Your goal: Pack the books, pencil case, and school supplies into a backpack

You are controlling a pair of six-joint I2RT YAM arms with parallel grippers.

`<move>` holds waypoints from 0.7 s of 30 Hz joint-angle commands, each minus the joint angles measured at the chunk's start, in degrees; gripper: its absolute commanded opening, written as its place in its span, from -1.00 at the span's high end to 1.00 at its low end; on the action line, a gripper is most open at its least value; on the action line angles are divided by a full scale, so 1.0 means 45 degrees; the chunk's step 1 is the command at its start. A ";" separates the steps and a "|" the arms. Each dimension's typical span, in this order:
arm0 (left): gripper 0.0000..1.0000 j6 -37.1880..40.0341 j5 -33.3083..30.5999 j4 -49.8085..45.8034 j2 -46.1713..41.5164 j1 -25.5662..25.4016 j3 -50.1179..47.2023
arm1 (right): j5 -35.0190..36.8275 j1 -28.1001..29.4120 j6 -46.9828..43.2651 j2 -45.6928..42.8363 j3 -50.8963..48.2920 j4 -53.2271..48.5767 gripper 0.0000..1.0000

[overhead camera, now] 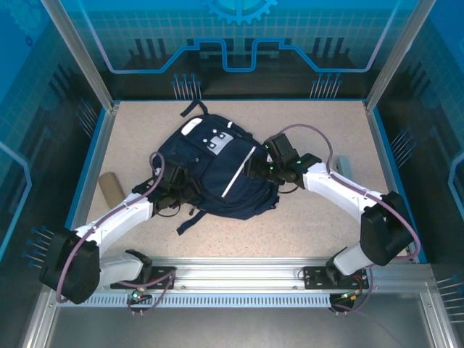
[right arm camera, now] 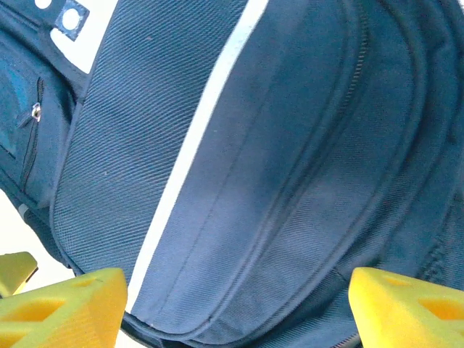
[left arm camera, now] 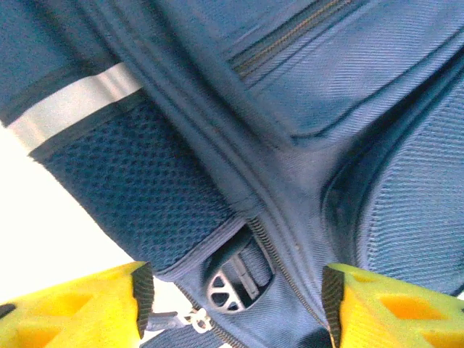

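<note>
A large navy backpack lies flat in the middle of a sandy, speckled table, with its white-and-grey patch toward the far edge. Well to the left of the backpack, and apart from it, a small tan pencil case lies on the table. The left gripper is close against the backpack's left side. Its two yellow fingers are spread wide and pinch nothing. Between them the left wrist camera looks at a dark mesh side pocket with a grey stripe above it. A metal zipper pull sits just beside a pale buckle at the pocket's lower corner. The right gripper is at the backpack's right side, and its yellow fingers are also spread wide around bare fabric, gripping nothing. Its wrist camera faces the backpack's front panel. There a white stripe runs diagonally across the navy cloth, with curved seams to the stripe's right.
</note>
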 commanded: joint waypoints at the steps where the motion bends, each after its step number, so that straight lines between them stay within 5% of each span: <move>1: -0.14 -0.1347 0.1006 0.2175 0.0429 0.0198 -0.0298 | 0.0022 0.0382 -0.0051 0.0394 0.0394 -0.0078 -0.61; 9: 0.21 -0.2800 0.1202 0.4331 0.1806 0.0487 -0.0739 | -0.0002 0.0652 -0.0018 0.0539 0.0418 -0.0021 -0.61; 21: 0.37 -0.4012 0.1089 0.4675 0.2209 0.0548 -0.1149 | 0.0123 0.0711 -0.0135 0.0524 0.0262 -0.0035 -0.60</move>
